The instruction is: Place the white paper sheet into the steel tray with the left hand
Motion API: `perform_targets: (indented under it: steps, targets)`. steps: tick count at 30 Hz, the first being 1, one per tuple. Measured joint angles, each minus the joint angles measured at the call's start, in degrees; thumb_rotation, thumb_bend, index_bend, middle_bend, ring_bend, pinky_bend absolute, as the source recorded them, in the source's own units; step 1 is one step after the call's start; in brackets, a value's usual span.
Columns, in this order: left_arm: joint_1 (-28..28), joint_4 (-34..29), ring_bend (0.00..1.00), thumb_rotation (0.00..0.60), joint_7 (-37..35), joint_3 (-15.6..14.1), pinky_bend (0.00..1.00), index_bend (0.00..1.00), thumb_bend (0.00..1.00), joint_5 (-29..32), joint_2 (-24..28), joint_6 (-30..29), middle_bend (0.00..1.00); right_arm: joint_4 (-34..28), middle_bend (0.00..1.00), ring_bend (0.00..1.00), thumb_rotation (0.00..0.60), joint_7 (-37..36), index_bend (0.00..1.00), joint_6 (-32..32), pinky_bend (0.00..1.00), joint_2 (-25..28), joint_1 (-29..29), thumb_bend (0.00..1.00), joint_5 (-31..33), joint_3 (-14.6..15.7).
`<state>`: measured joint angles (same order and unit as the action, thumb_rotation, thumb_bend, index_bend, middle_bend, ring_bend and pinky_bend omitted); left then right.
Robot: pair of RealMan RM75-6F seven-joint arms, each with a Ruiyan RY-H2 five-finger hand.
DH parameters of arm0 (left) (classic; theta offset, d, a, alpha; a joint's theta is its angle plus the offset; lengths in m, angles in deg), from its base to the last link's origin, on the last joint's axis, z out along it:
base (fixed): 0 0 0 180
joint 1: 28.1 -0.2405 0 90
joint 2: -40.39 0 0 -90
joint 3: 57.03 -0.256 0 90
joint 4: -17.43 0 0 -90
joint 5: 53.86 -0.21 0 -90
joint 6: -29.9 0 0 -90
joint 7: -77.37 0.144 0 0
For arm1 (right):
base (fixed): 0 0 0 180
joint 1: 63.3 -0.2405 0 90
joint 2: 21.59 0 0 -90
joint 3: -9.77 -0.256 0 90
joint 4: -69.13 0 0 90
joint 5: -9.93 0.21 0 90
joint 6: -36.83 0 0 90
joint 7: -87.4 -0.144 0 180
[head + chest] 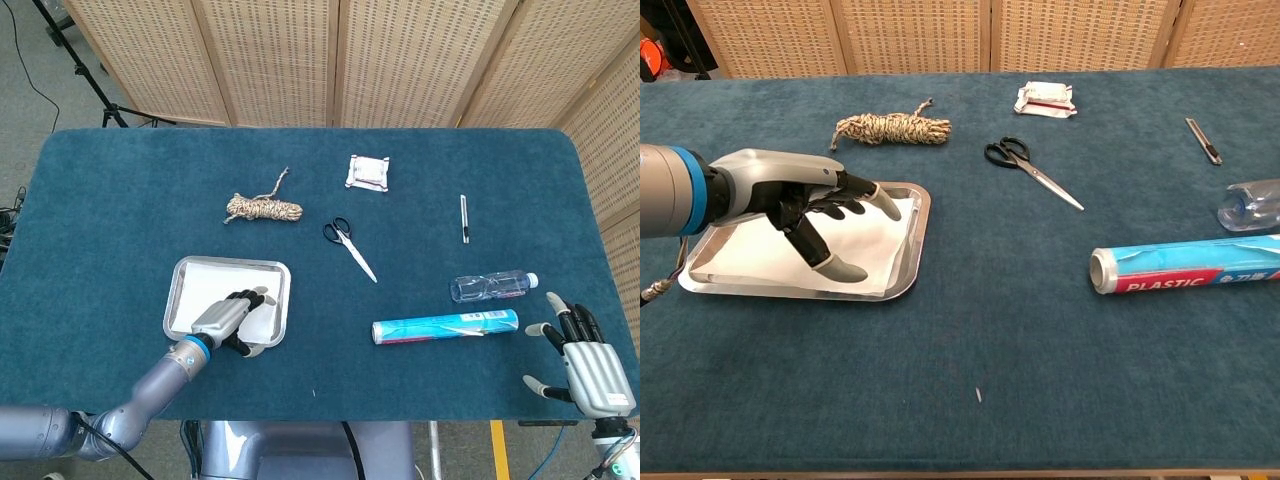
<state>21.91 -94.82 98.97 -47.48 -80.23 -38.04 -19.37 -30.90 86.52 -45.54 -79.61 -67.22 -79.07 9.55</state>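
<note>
Table held: 1 steel tray [174,283] | 1 paper sheet [215,283] | 1 rope coil [263,209] | 1 scissors [349,243] | 1 white packet [368,172] | 1 utility knife [465,218] | 1 water bottle [492,288] | 1 plastic wrap roll [445,326]

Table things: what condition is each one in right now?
White paper sheet: lying flat in the tray.
Shiny steel tray: holding the paper.
Left hand: fingers spread above the tray, holding nothing.
Right hand: open, idle.
Black-handled scissors: blades closed.
Clear plastic bottle: on its side.
</note>
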Motion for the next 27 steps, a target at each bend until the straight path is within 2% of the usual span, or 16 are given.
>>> perform_targets:
  steps: [27]
  targets:
    - [4.25, 1.54, 0.0, 0.6, -1.19, -3.39, 0.0, 0.19, 0.26, 3.28, -1.96, -1.19, 0.0, 0.0, 0.01, 0.0, 0.6, -0.23, 0.33, 0.01, 0.0, 0.13, 0.02, 0.0, -0.07, 0.03]
